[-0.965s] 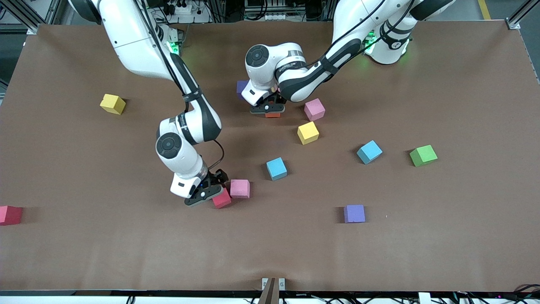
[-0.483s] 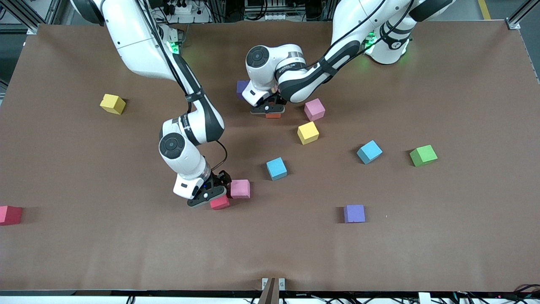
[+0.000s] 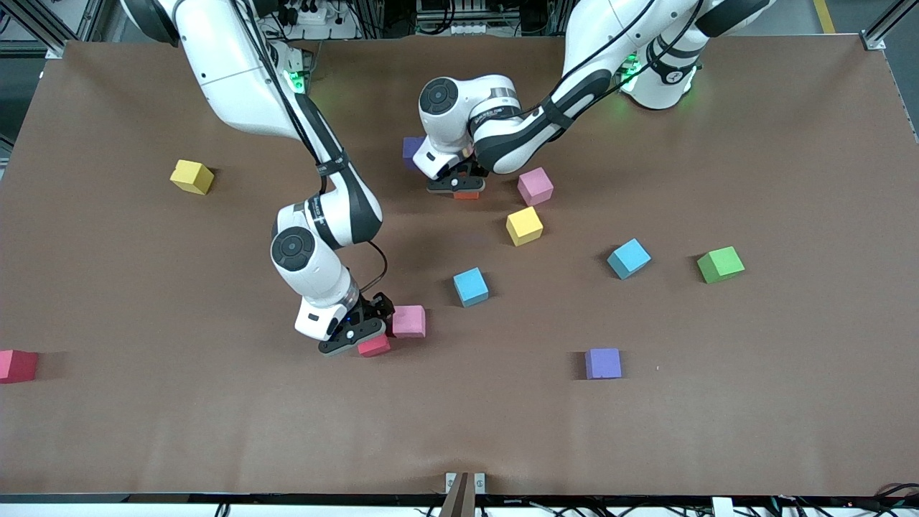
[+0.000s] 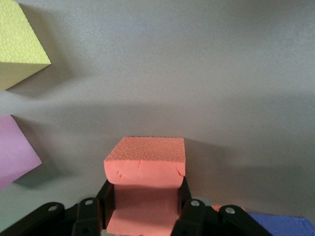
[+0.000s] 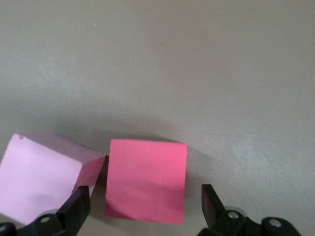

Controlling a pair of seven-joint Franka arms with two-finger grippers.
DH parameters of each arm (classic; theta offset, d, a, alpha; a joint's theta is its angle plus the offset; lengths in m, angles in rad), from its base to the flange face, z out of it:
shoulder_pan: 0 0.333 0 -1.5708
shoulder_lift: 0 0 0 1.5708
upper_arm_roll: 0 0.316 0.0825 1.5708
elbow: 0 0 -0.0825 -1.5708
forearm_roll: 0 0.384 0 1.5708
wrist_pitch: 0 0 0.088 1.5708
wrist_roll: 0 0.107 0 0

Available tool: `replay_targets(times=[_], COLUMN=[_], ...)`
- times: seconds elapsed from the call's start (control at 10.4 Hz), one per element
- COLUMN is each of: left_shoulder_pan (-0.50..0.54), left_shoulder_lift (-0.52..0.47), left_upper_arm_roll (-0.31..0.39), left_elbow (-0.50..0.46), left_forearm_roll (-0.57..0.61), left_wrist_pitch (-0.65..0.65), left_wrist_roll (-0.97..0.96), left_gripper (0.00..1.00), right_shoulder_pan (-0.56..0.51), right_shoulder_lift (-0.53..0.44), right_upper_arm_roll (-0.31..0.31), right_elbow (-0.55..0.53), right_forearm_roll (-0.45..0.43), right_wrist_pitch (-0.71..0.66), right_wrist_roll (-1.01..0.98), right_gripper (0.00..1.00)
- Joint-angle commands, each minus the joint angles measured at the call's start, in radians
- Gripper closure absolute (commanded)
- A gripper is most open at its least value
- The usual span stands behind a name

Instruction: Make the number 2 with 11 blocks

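My left gripper (image 3: 459, 188) is shut on an orange block (image 3: 467, 194), which fills the gap between its fingers (image 4: 187, 209) low over the table. A pink block (image 3: 535, 186) and a yellow block (image 3: 524, 225) lie beside it. A purple block (image 3: 411, 148) is partly hidden by the left hand. My right gripper (image 3: 366, 337) stands open around a red block (image 5: 146, 179), one finger (image 5: 76, 206) on each side and not touching it. Another pink block (image 5: 44, 177) sits against the red one.
Loose on the table are two light blue blocks (image 3: 471, 286) (image 3: 629, 258), a green cube (image 3: 720, 263), a purple block (image 3: 603, 363), a yellow block (image 3: 192, 177), and a pinkish-red block (image 3: 17, 365) at the edge of the right arm's end.
The right gripper has shifted slightly over the red block, which now shows less. The left gripper has hardly moved with the orange block.
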Motion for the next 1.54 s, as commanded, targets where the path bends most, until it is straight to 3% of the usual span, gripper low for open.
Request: replay_targets(times=[0.0, 0.19, 0.39, 0.58, 0.77, 0.97, 1.06, 1.16, 1.45], left_shoulder_pan=[-0.004, -0.005, -0.005, -0.007, -0.007, -0.010, -0.010, -0.010, -0.002], left_shoulder_lift=[-0.008, -0.010, -0.011, -0.011, -0.011, -0.011, -0.011, -0.013, -0.022], left_upper_arm_roll=[0.002, 0.000, -0.001, -0.003, -0.003, -0.003, -0.003, -0.003, -0.003], left_elbow=[-0.011, -0.014, -0.018, -0.020, -0.020, -0.018, -0.014, -0.014, -0.014], left_forearm_roll=[0.030, 0.030, 0.030, 0.029, 0.029, 0.029, 0.017, 0.016, 0.016], left_wrist_pitch=[0.013, 0.013, 0.013, 0.013, 0.013, 0.013, 0.013, 0.013, 0.013], left_wrist_roll=[-0.027, -0.028, -0.028, -0.030, -0.031, -0.031, -0.051, -0.078, -0.083], left_gripper=[1.00, 1.00, 1.00, 1.00, 1.00, 1.00, 0.54, 0.01, 0.00], right_shoulder_pan=[0.000, 0.000, 0.005, 0.005, 0.014, 0.017, 0.018, 0.018, 0.018], right_shoulder_lift=[0.035, 0.039, 0.041, 0.041, 0.041, 0.041, 0.036, 0.030, 0.015], right_upper_arm_roll=[-0.001, -0.003, -0.004, -0.006, -0.008, -0.012, -0.012, -0.014, -0.024], right_elbow=[0.041, 0.049, 0.049, 0.049, 0.050, 0.057, 0.057, 0.066, 0.078], right_forearm_roll=[0.019, 0.018, 0.018, 0.018, 0.012, 0.006, 0.006, 0.004, -0.017], right_wrist_pitch=[0.009, 0.009, 0.009, 0.009, 0.011, 0.009, 0.009, -0.001, -0.034], right_wrist_roll=[0.031, 0.028, 0.027, 0.021, 0.019, 0.016, 0.016, 0.014, -0.001], right_gripper=[0.00, 0.01, 0.16, 0.42, 0.95, 1.00, 1.00, 1.00, 1.00])
